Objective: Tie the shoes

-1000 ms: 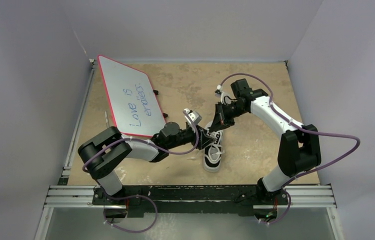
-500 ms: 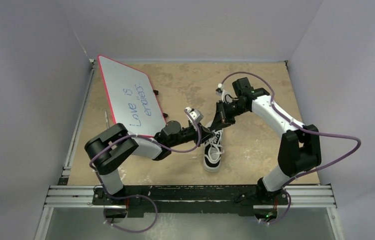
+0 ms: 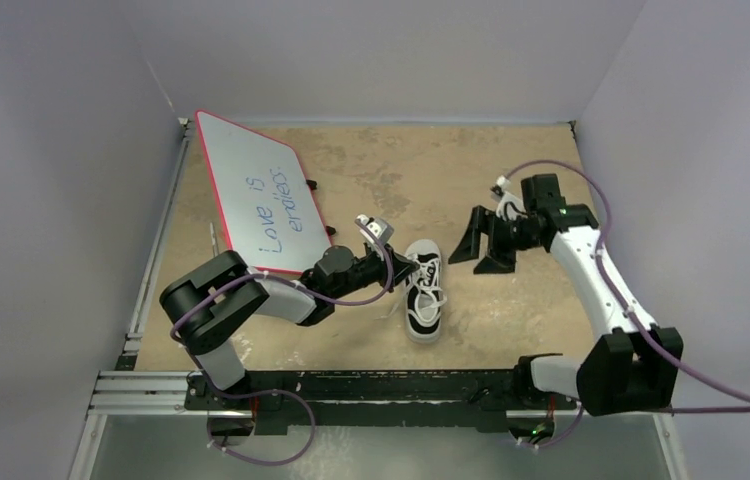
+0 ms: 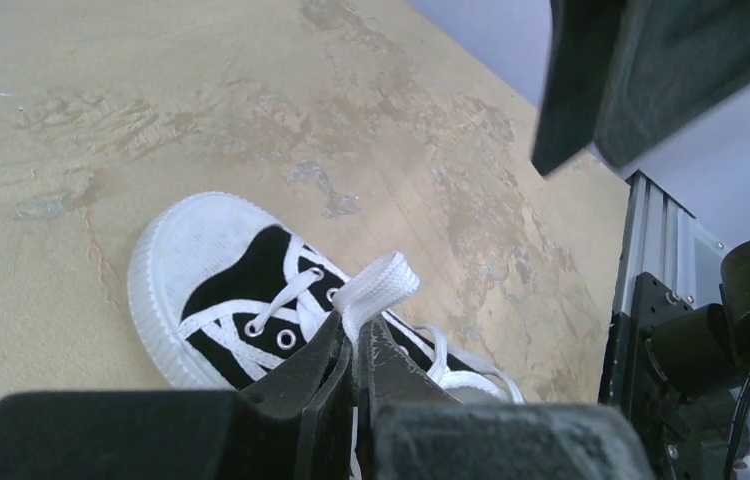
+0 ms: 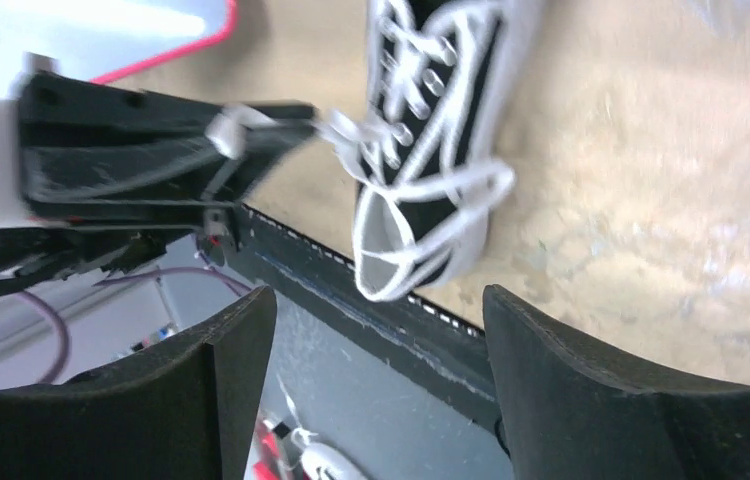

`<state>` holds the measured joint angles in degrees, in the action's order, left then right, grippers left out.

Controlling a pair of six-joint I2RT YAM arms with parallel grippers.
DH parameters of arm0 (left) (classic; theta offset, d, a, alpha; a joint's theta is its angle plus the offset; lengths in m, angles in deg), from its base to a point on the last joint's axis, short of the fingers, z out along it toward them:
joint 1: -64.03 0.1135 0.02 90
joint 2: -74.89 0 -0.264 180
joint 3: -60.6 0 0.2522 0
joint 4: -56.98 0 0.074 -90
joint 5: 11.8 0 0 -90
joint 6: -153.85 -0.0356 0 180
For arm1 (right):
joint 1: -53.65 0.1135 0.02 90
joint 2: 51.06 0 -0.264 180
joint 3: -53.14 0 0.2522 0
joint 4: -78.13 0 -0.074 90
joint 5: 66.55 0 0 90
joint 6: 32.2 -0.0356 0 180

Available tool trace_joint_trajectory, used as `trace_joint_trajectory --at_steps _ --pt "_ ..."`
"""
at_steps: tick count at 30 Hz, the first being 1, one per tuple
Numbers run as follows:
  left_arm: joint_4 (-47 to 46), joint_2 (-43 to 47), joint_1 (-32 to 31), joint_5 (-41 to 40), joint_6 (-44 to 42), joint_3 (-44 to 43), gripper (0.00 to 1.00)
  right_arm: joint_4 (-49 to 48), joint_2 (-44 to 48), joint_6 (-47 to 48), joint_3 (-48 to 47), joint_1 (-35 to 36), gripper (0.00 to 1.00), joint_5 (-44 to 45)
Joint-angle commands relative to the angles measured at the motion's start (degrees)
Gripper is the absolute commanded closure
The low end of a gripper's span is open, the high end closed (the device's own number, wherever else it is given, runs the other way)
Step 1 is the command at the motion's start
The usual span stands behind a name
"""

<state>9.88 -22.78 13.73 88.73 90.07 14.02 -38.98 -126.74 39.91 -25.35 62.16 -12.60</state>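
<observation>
1. Sneaker (image 3: 424, 295): black canvas crossed by white stripes, white sole and toe cap
2. Laces (image 4: 376, 285): white
3. Table (image 3: 371, 170) under the sneaker: sandy tan, mottled with darker blotches
4. Whiteboard (image 3: 261, 195) left of the sneaker: white face, red rim, blue handwriting
5. Left arm (image 3: 281, 298) and right arm (image 3: 601, 280), either side of the sneaker: white and black shells, purple cables (image 3: 551, 163)
6. Walls (image 3: 391, 50) behind the sneaker: pale grey-lilac

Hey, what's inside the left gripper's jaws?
A folded loop of white lace pokes out above the shut left gripper, running down to the sneaker. The pinched part itself is hidden.
</observation>
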Motion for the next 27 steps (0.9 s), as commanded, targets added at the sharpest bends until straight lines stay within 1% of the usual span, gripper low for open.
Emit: trace_joint_trajectory --at_steps 1,6,8,10,14,16,18,20,24,27 --pt "-5.54 1.13 0.29 -1.81 3.38 0.05 1.00 -1.92 2.59 -3.29 11.40 -2.35 0.25 -3.61" --pt "-7.18 -0.55 0.21 -1.12 5.71 -0.68 1.00 -13.92 1.01 -6.85 18.00 -2.04 0.26 -6.25" --pt "-7.45 -0.84 0.16 -0.79 5.88 -0.83 1.00 -17.19 -1.15 -8.53 20.31 -2.09 0.32 -6.82" --pt "-5.73 -0.69 0.19 -0.53 5.34 -1.52 1.00 -19.42 -3.24 -9.92 21.57 -2.10 0.42 -6.87" --pt "-4.38 -0.85 0.21 -0.02 4.89 -2.41 1.00 -25.78 -4.13 -14.24 23.22 -2.10 0.51 -6.51" --pt "-4.61 -1.02 0.21 0.02 5.05 -2.61 1.00 -28.15 -5.28 -16.20 24.76 -2.08 0.58 -6.73" --pt "-4.62 -1.27 0.20 0.23 5.23 -2.88 1.00 -29.85 -6.91 -16.69 25.97 -2.10 0.61 -6.36" --pt "-4.62 -1.53 0.19 0.76 5.56 -3.31 1.00 -32.29 -8.31 -17.74 27.49 -2.07 0.61 -6.63" --pt "-3.38 -1.29 0.12 0.77 5.66 -3.79 1.00 -38.41 -9.90 -22.30 30.49 -1.21 0.59 -8.91" --pt "-2.42 -1.13 0.12 1.00 5.19 -3.59 1.00 -40.92 -10.49 -25.29 31.90 -0.16 0.57 -9.13"
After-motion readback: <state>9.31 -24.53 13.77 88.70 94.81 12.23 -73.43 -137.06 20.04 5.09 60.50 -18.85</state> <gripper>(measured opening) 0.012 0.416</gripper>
